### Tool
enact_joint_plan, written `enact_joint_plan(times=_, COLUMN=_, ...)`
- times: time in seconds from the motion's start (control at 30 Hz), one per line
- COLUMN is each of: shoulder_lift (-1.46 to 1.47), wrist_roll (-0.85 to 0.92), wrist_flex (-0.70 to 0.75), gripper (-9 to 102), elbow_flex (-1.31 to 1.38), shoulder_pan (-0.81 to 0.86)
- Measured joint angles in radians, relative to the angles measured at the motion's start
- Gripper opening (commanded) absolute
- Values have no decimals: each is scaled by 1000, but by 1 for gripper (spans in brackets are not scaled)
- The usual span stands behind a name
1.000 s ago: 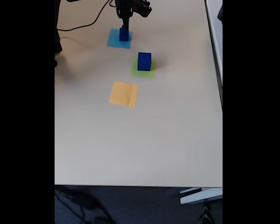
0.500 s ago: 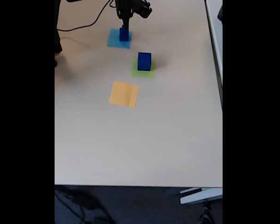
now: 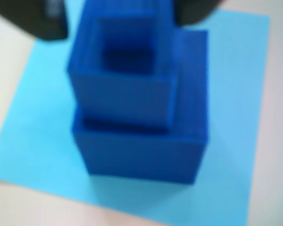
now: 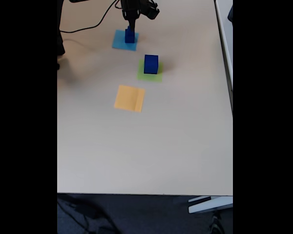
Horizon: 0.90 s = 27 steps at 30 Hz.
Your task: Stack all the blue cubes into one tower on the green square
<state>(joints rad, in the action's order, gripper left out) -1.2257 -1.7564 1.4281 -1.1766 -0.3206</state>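
Black end effector (image 4: 130, 25) reaches straight down over the light-blue square (image 4: 120, 43) at the far end of the tabletop (image 4: 176, 136) in the fixed view. In the wrist view its dark fingers (image 3: 37, 19) appear as blurred shapes at the upper corners, on either side of the smaller blue cube (image 3: 122, 75); whether they are pressing on it or standing slightly apart cannot be told.

That smaller blue cube, whose top face has a square recess, sits on top of a medium blue cube (image 3: 146, 150), shifted toward the left and near edge of it in the wrist view. The two-cube pile (image 4: 130, 35) rests on the light-blue paper square, near its right edge in the fixed view.

Nearer the camera and to the right, the largest blue cube (image 4: 151, 64) stands alone on the green square (image 4: 145, 75), covering most of it so that a green margin shows along the left and near sides.

Closer still, an orange-yellow square (image 4: 129, 98) lies flat and bare. A black cable (image 4: 88, 27) curves across the far-left corner of the tabletop.
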Motion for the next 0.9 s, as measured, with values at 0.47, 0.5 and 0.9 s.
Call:
enact_joint_plan(times=0.47, shoulder_lift=0, wrist_roll=0, wrist_flex=0, gripper=4, elbow_flex=0, shoulder_pan=0)
enact_joint_plan(times=0.5, shoulder_lift=0, wrist_roll=0, wrist_flex=0, gripper=3, elbow_flex=0, shoulder_pan=0)
enact_joint_plan(times=0.9, shoulder_lift=0, wrist_roll=0, wrist_flex=0, gripper=0, elbow_flex=0, shoulder_pan=0)
